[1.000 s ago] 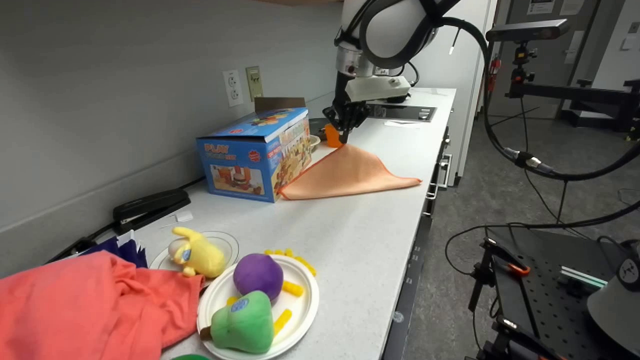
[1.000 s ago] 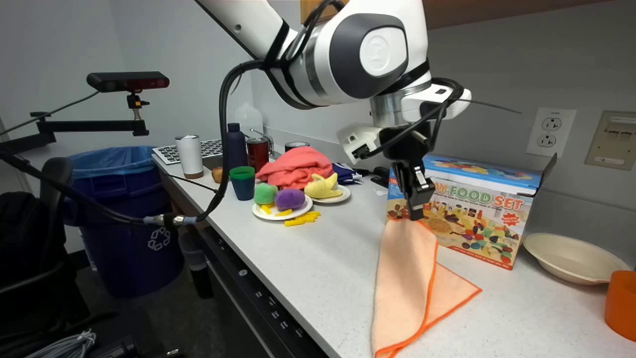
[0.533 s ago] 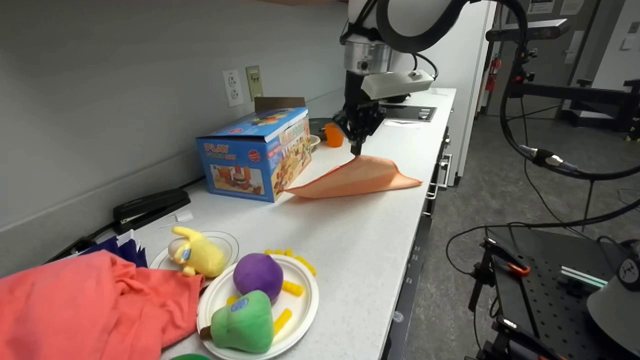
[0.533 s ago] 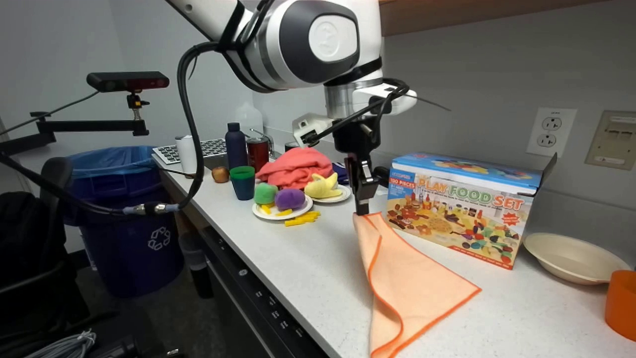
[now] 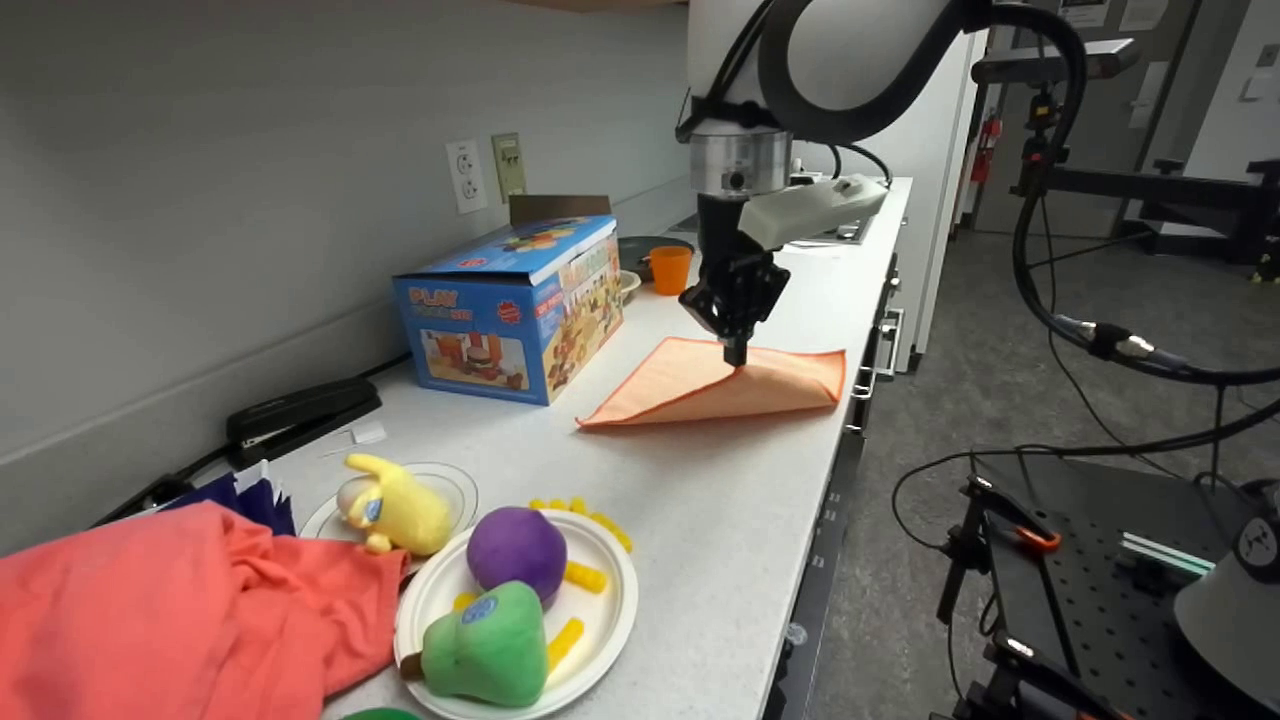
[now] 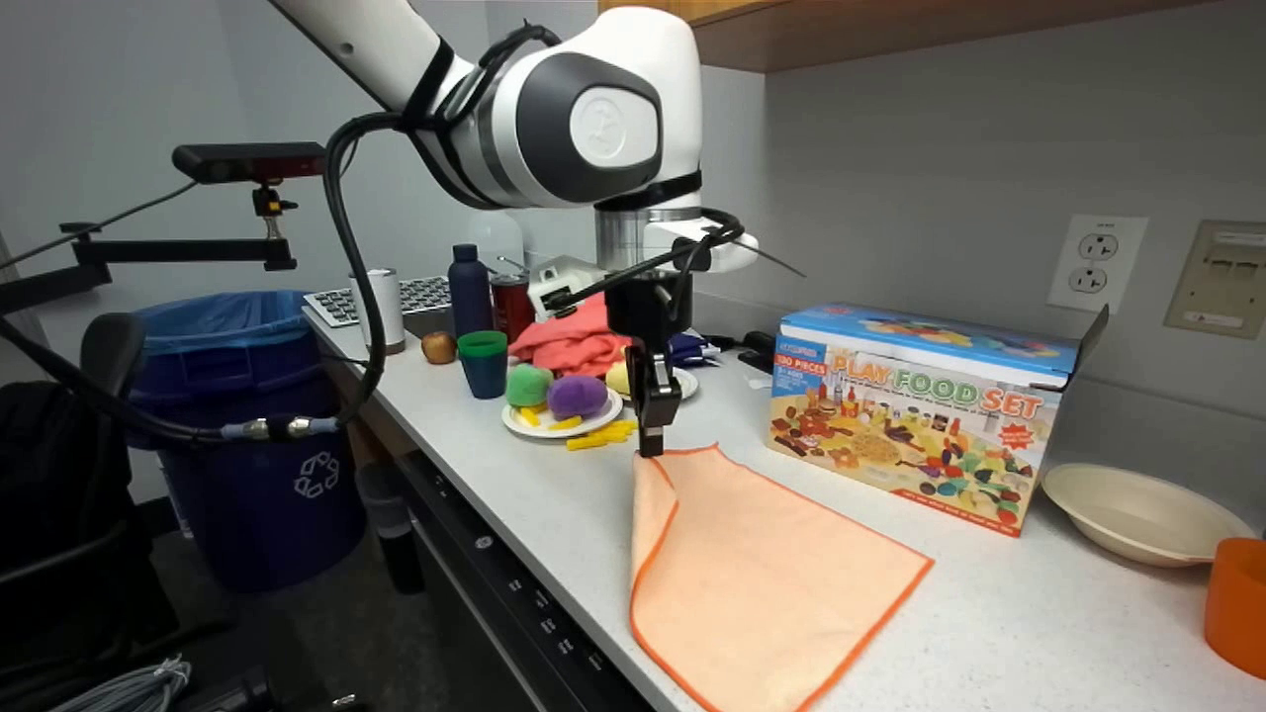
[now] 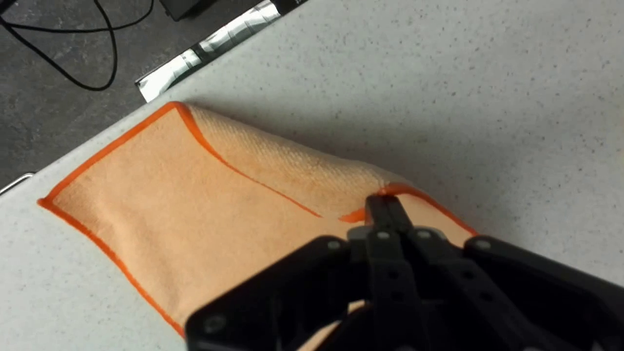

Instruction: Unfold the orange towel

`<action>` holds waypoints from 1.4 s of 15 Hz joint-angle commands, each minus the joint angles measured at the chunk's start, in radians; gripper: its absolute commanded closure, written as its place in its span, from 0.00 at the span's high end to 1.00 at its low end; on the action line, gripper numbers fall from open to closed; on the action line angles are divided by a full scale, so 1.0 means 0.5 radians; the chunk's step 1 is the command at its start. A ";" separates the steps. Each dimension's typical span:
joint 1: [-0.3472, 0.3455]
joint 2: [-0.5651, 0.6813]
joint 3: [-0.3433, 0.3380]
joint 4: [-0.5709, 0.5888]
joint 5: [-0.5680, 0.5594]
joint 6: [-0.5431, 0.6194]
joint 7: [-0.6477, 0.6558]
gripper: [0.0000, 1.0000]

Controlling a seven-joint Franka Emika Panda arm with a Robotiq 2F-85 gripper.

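The orange towel (image 5: 665,385) is light peach with bright orange edges and lies on the counter in both exterior views (image 6: 781,564). Most of it is spread out flat. The side at my gripper is lifted and curls over. My gripper (image 5: 736,358) points down, with its fingertips just above the counter in an exterior view (image 6: 651,450). In the wrist view the fingers (image 7: 388,200) are together on the towel's orange hem, with the towel (image 7: 209,214) reaching to the left. The towel part behind the fingers is hidden.
A blue play food box (image 5: 480,335) stands beside the towel near the wall. A paper plate (image 5: 610,650) holds plush food. An orange cup (image 6: 1236,613) and a beige bowl (image 6: 1137,534) stand beyond the box. The counter's front edge runs close to a towel corner.
My gripper has moved along the counter toward the plush food plates and come down, pulling the held towel edge. The towel has gone from a raised fold to mostly spread out.
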 commanded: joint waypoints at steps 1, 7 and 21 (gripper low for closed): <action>-0.016 0.078 0.052 0.019 -0.034 -0.022 0.108 0.28; -0.016 0.143 0.037 0.026 -0.051 0.058 0.110 0.73; -0.230 0.455 -0.132 0.233 0.771 -0.067 -0.992 1.00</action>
